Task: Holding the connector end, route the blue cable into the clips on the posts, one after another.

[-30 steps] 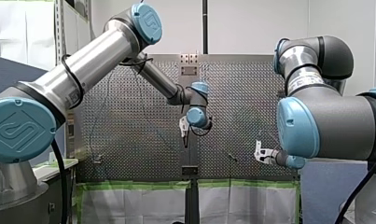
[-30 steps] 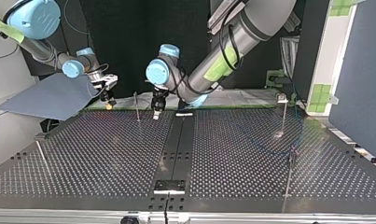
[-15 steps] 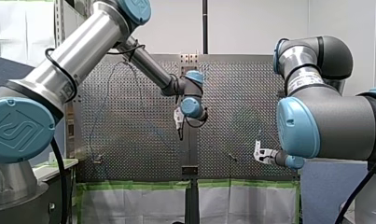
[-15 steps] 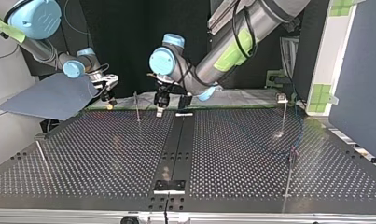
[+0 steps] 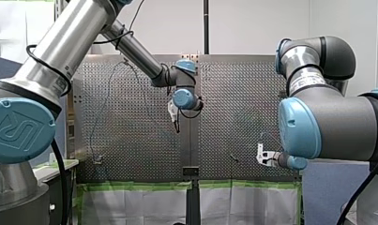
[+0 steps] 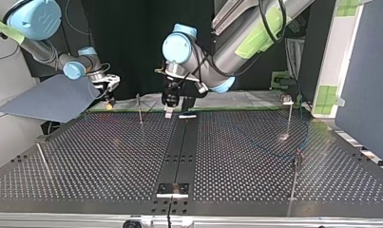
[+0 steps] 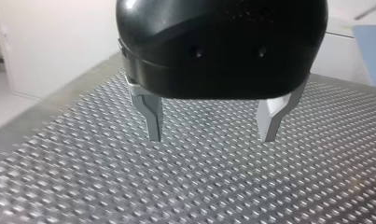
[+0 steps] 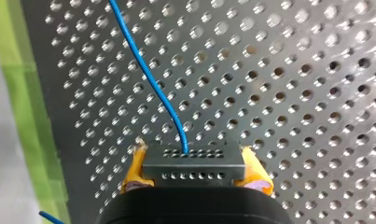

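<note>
1 black connector is clamped between the 2 yellow pads of my right gripper; its long axis lies crosswise, from pad to pad, and 2 rows of small holes are seen on it. 1 blue cable leaves the connector's face ahead of the gripper and runs away from it in a gentle curve over the perforated table; a short second piece of blue is seen beside the gripper's body, near a strip of green tape. In the top view this gripper is held at the table's far edge, at the view's left.

My left gripper is released; its 2 metal fingers are spread wide with nothing between them, pointed down at the table, which is not touched. In the top view it hangs over the far middle of the table, near 1 thin post.

4 posts are counted in the top view: that 1, 1 at the far right, 1 at the near right, and 1 leaning at the near left; whether the cable lies in any clip cannot be told.
</note>
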